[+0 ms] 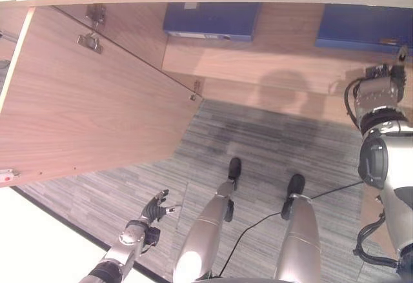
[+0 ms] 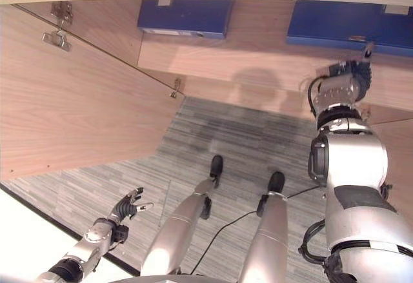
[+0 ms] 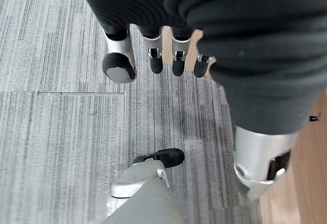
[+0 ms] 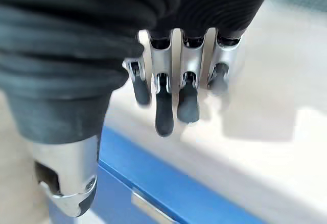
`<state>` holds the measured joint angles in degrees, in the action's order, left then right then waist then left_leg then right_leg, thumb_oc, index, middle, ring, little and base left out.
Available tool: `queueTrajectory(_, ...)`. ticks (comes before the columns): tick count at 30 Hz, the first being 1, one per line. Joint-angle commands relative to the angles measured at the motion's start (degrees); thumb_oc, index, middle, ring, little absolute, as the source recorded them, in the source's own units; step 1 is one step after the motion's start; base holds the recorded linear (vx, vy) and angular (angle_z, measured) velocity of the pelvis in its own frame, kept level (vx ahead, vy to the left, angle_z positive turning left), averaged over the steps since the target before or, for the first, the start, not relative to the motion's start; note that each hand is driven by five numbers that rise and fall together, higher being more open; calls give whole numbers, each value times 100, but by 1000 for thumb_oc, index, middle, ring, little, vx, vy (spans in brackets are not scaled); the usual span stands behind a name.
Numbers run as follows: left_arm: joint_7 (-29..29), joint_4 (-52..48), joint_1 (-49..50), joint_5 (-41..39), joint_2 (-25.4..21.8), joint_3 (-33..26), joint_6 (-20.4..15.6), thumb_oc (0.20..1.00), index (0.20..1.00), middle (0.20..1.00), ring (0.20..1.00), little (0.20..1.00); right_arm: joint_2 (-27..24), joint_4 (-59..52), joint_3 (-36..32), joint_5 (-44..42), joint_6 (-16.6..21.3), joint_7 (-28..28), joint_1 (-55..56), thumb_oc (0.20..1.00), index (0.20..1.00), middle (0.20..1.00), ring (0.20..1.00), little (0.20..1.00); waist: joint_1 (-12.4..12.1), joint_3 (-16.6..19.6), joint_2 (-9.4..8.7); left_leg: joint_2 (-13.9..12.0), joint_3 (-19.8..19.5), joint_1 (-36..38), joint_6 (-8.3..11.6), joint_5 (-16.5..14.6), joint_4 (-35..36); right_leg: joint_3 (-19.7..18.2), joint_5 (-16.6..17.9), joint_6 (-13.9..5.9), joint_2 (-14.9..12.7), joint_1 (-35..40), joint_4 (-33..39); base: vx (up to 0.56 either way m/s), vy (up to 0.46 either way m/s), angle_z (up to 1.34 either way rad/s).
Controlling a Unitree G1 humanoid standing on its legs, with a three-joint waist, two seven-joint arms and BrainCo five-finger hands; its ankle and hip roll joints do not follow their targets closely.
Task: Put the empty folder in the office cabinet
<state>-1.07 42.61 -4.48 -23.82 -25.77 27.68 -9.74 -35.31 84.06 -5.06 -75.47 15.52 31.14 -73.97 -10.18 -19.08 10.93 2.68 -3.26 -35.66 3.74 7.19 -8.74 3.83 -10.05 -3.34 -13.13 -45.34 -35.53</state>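
The left hand (image 1: 157, 207) hangs low over the grey carpet (image 1: 258, 147), well short of the cabinet, with its fingers (image 3: 156, 55) loosely straight and its thumb apart, holding nothing. Up and to its left the cabinet door (image 1: 84, 109) stands swung open, with a hinge (image 1: 90, 40) showing near its inner edge; the door's near corner is cut off by the frame. Beyond that hand, the office cabinet (image 1: 271, 57) holds two blue folders on its wooden shelf: the left blue folder (image 1: 210, 20) lies far ahead of the left hand, at the left end of the shelf, and its far part is hidden under the pale top edge of the cabinet. The right blue folder (image 1: 361, 26) lies in the same compartment, apart from the first, just past the right hand (image 1: 395, 70), and is cut off at the frame's edge. Which of the two is the empty one cannot be told. The right hand is raised to the shelf, just in front of that folder; its own wrist view shows the fingers (image 4: 164, 101) hanging straight and relaxed, gripping nothing, with the folder's blue edge (image 4: 168, 193) just beyond the fingertips. Whether any fingertip touches the folder is hard to make out.
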Motion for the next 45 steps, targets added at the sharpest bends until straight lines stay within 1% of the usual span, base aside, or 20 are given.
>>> queueTrajectory(1,10,188,-86,-11,-119,130,-36,1000,1000,1000,1000,1000,-217,308,-215,-288,54,380,354,1000,1000,1000,1000,1000,-158,-119,197,-139,-213,180,113,-806,-128,-300,-172,-360,82,630,386,0,0,0)
queueTrajectory(6,70,159,115,0,-213,104,-31,1000,1000,1000,1000,1000,-240,264,-357,-254,118,634,546,1000,1000,1000,1000,1000,-235,-13,236,-131,-280,328,109,-752,23,-242,-146,-389,36,813,533,3,1,1)
queueTrajectory(11,109,267,200,146,-229,76,-48,1000,1000,1000,1000,1000,-233,220,-441,-162,21,610,818,1000,1000,1000,1000,1000,-309,41,280,-138,-330,463,100,-707,137,-183,-114,-418,-8,981,642,0,-2,1)
queueTrajectory(17,131,348,160,128,-207,26,-70,1000,1000,1000,1000,1000,-264,177,-345,-83,-26,491,895,1000,1000,1000,1000,1000,-364,95,262,-151,-369,548,108,-659,213,-129,-91,-432,-37,1105,750,1,-3,7)
queueTrajectory(19,121,373,144,105,-203,-4,-86,1000,1000,1000,1000,1000,-170,-67,-103,213,-12,462,865,1000,1000,1000,1000,1000,-372,92,236,-167,-363,562,111,-622,235,-131,-64,-430,-38,1123,775,0,0,0)
queueTrajectory(23,112,435,122,36,-32,-230,-147,1000,1000,1000,1000,1000,80,-1046,537,1397,4,284,1107,1000,1000,1000,1000,1000,-293,41,148,-223,-360,665,116,-522,363,-136,39,-430,15,1232,920,0,0,0)
queueTrajectory(25,119,413,161,25,7,-298,-167,1000,1000,1000,1000,1000,220,-1449,540,1610,109,275,1296,1000,1000,1000,1000,1000,-251,22,122,-236,-371,725,115,-500,419,-128,65,-427,34,1298,985,7,2,-2)
queueTrajectory(26,132,457,174,-2,168,-504,-153,1000,1000,1000,1000,1000,524,-2548,408,2067,430,256,1946,1000,1000,1000,1000,1000,-108,-9,3,-276,-366,839,121,-467,521,-98,123,-423,76,1425,1131,28,-12,-7)
queueTrajectory(27,145,517,166,-4,271,-568,-132,1000,1000,1000,1000,1000,790,-3019,283,2265,567,204,2333,1000,1000,1000,1000,1000,-53,-8,-50,-303,-377,909,119,-462,571,-63,151,-420,80,1516,1204,46,-20,-13)
queueTrajectory(29,119,650,178,14,415,-641,-126,1000,1000,1000,1000,1000,1245,-3451,166,2507,716,126,2896,1000,1000,1000,1000,1000,15,60,-148,-372,-396,1082,122,-449,675,17,220,-431,86,1735,1354,24,-9,-8)
queueTrajectory(30,120,653,184,16,410,-642,-130,1000,1000,1000,1000,1000,1262,-3484,161,2526,713,145,2919,1000,1000,1000,1000,1000,14,62,-138,-382,-402,1072,119,-406,684,25,283,-433,98,1742,1398,31,-2,-10)
queueTrajectory(31,119,775,185,31,474,-733,-109,1000,1000,1000,1000,1000,1344,-3654,64,2538,696,-54,3243,1000,1000,1000,1000,1000,96,97,-228,-421,-384,1190,132,-408,739,47,313,-440,114,1882,1488,125,27,-17)
queueTrajectory(32,147,1022,237,129,574,-954,-55,1000,1000,1000,1000,1000,1443,-3940,94,2771,610,-433,4078,1000,1000,1000,1000,1000,273,209,-434,-533,-332,1536,157,-428,890,113,456,-484,111,2230,1776,149,21,-10)
queueTrajectory(35,151,1158,311,179,643,-1071,-52,1000,1000,1000,1000,1000,1672,-4223,315,3073,535,-595,4721,1000,1000,1000,1000,1000,392,237,-518,-576,-277,1756,160,-434,975,122,528,-509,129,2478,1973,93,43,3)
queueTrajectory(37,153,1379,383,374,732,-1264,-56,1000,1000,1000,1000,1000,1801,-4486,542,3444,391,-989,5506,1000,1000,1000,1000,1000,552,318,-654,-629,-204,2074,153,-453,1098,151,642,-554,145,2780,2246,100,65,-15)
queueTrajectory(38,165,1568,478,540,798,-1463,-103,1000,1000,1000,1000,1000,1834,-4511,797,3896,193,-1365,6140,1000,1000,1000,1000,1000,680,443,-795,-652,-108,2373,149,-486,1211,146,755,-600,184,3080,2550,140,88,-21)
queueTrajectory(42,195,2164,484,869,887,-1808,-124,1000,1000,1000,1000,1000,1836,-4156,1389,4923,-238,-2064,7067,1000,1000,1000,1000,1000,849,858,-1066,-648,137,3038,140,-660,1335,103,1124,-760,154,3719,3243,138,129,-44)
queueTrajectory(43,218,2229,496,979,890,-1841,-132,1000,1000,1000,1000,1000,1845,-4004,1523,5160,-333,-2254,7245,1000,1000,1000,1000,1000,847,992,-1118,-607,179,3260,93,-737,1351,101,1125,-800,125,3854,3217,99,198,-46)
queueTrajectory(44,256,2285,469,1014,875,-1855,-128,1000,1000,1000,1000,1000,1901,-3793,1685,5310,-434,-2423,7254,1000,1000,1000,1000,1000,849,1045,-1106,-560,172,3446,10,-803,1357,101,1042,-855,118,3794,2799,46,203,-33)
queueTrajectory(45,234,2281,458,1003,867,-1899,-130,1000,1000,1000,1000,1000,1939,-3715,1764,5384,-477,-2463,7198,1000,1000,1000,1000,1000,830,994,-1097,-558,203,3542,-47,-814,1345,76,1083,-933,90,3699,2287,-22,182,-24)
